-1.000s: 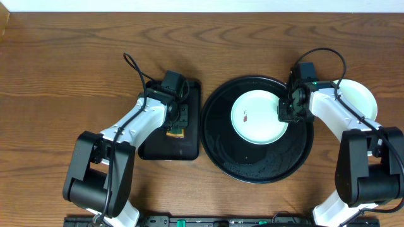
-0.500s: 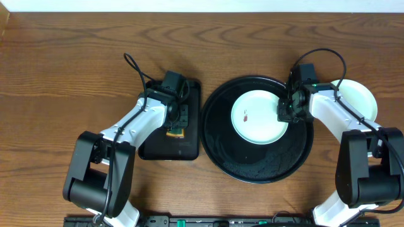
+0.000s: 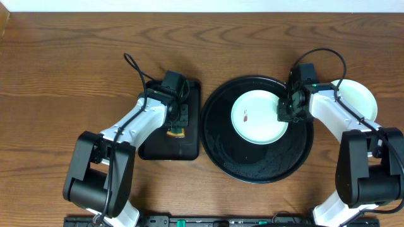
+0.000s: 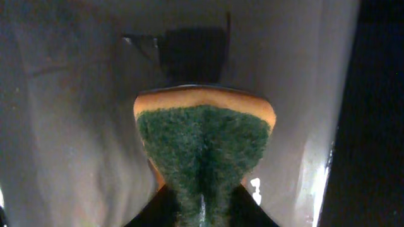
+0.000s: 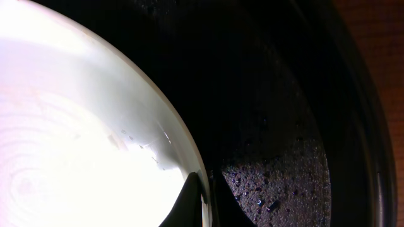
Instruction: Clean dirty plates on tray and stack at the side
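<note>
A pale mint-white plate (image 3: 257, 116) with a small red-brown smear lies in the large round black tray (image 3: 252, 167). My right gripper (image 3: 285, 111) is shut on the plate's right rim; the right wrist view shows the rim (image 5: 183, 142) pinched between the fingers (image 5: 205, 202). Another pale plate (image 3: 363, 98) lies on the table right of the tray, partly hidden by my right arm. My left gripper (image 3: 177, 126) is shut on a green-and-yellow sponge (image 4: 202, 148) over the small rectangular black tray (image 3: 158, 146). A third plate is not visible.
The wooden table (image 3: 63, 69) lies bare at the left and along the back. Water droplets dot the round tray's floor (image 5: 278, 170). Both arms' bases stand at the front edge.
</note>
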You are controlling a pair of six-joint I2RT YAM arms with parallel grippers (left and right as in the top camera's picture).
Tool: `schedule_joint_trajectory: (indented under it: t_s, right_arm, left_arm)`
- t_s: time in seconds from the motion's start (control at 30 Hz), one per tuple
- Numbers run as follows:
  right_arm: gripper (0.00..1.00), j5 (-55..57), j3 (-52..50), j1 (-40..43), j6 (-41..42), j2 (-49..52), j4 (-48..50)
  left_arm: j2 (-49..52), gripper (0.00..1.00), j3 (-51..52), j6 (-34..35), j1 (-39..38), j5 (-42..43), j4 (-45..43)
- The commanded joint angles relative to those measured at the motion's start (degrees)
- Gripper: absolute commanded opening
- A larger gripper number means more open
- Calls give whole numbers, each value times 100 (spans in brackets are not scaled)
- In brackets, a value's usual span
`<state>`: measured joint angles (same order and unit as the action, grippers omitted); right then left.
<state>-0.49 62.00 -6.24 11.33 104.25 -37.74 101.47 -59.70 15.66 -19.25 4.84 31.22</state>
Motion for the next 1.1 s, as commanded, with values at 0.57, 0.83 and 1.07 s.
schedule_joint_trajectory:
  t_s: [0.57, 0.83, 1.07]
  right_arm:
    - [1, 90, -72, -57, 20, 28, 0]
    - [1, 90, -72, -57, 20, 28, 0]
    - [1, 90, -72, -57, 17, 28, 0]
  left_arm:
    - [79, 41, 256, -15, -13, 52, -68]
    - [46, 8, 245, -20, -13, 48, -31]
    - [-721, 8, 9, -22, -13, -450, 350]
